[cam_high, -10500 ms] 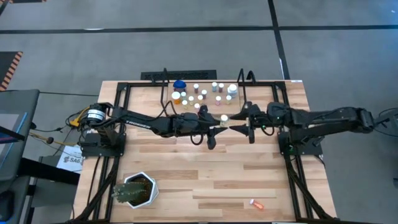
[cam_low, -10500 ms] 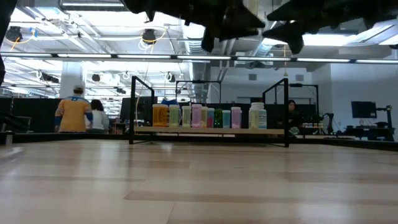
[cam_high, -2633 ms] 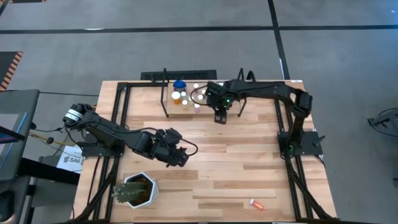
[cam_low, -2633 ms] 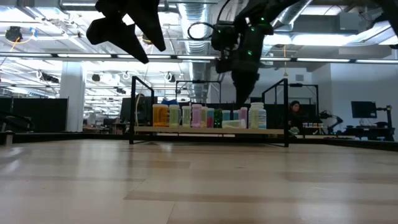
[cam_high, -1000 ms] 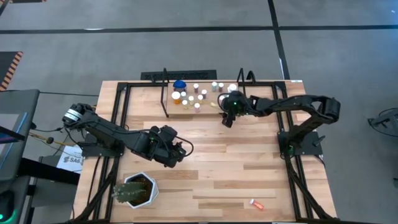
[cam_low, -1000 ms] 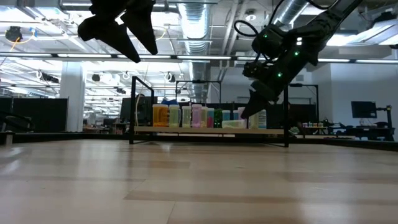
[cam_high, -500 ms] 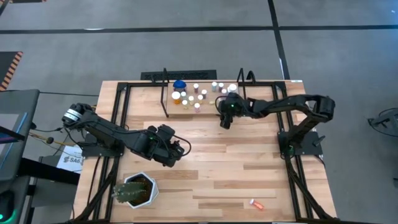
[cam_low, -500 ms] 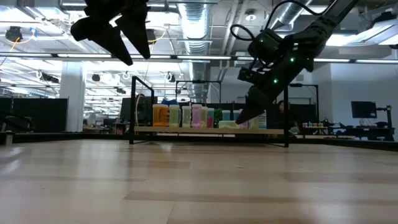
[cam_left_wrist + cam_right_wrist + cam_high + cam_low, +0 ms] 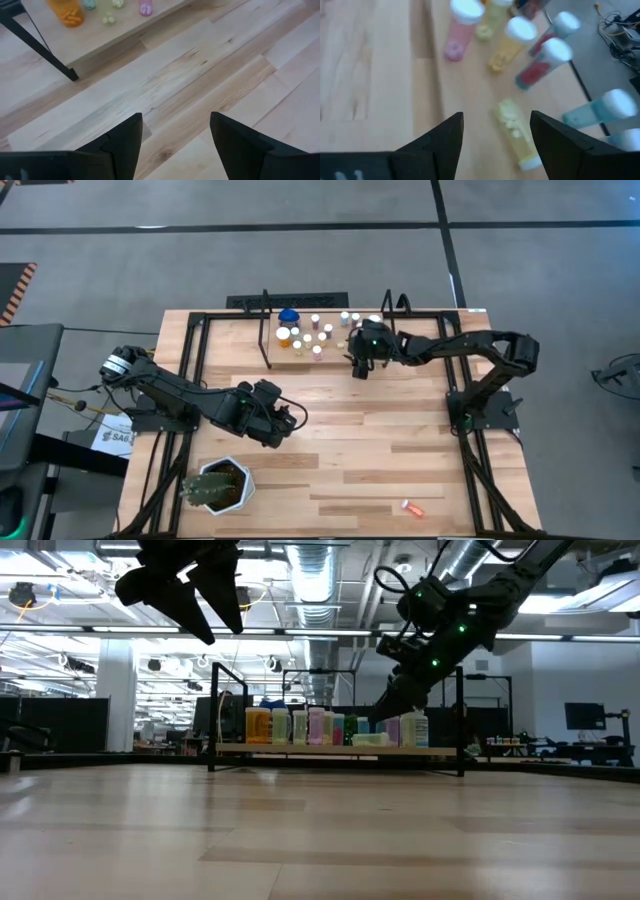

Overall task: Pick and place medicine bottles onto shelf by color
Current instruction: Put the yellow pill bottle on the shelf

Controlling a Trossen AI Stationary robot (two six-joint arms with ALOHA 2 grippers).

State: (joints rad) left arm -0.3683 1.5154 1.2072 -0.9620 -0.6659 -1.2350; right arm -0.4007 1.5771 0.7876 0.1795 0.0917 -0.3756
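The right gripper's [image 9: 495,145] fingers [image 9: 440,140] stood apart and empty above a yellow bottle [image 9: 516,131] lying on its side on the shelf [image 9: 330,352], among upright bottles [image 9: 318,726]. It looked set to pick that one; next, lower and close squarely. The left gripper [image 9: 280,425] waited, released, over mid-desk [image 9: 380,460].

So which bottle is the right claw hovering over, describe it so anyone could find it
Go to the shelf at the table's far edge. Under the open right claw lies a yellow bottle. Unlike its upright neighbours, it is tipped on its side.
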